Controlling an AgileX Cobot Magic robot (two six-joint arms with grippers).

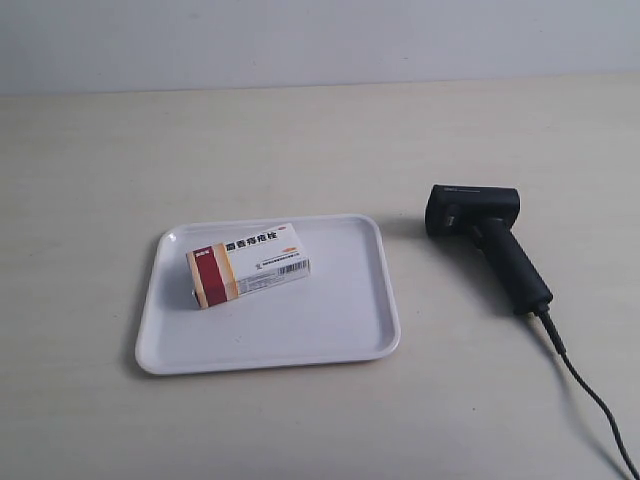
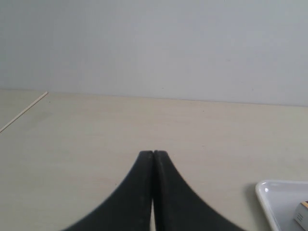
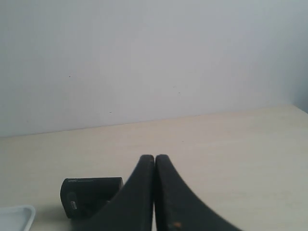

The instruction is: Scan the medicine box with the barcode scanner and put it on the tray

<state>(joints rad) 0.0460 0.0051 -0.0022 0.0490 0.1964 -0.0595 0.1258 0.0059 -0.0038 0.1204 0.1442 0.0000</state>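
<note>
The medicine box (image 1: 248, 264) lies flat on the white tray (image 1: 340, 330), its red and orange band toward the tray's left rim. To the tray's right, the black barcode scanner (image 1: 487, 238) lies on the table, its cable (image 1: 590, 395) trailing to the lower right. Neither arm shows in the exterior view. My left gripper (image 2: 153, 153) is shut and empty above bare table, with the tray's corner (image 2: 269, 192) and a sliver of the box (image 2: 302, 215) at the frame edge. My right gripper (image 3: 154, 157) is shut and empty, with the scanner's head (image 3: 86, 195) beyond it and a tray corner (image 3: 17, 216) beside that.
A pale wooden table (image 1: 120, 160) carries everything, and a plain light wall (image 1: 300, 40) stands behind it. A thin seam line (image 2: 24, 111) runs across the table in the left wrist view.
</note>
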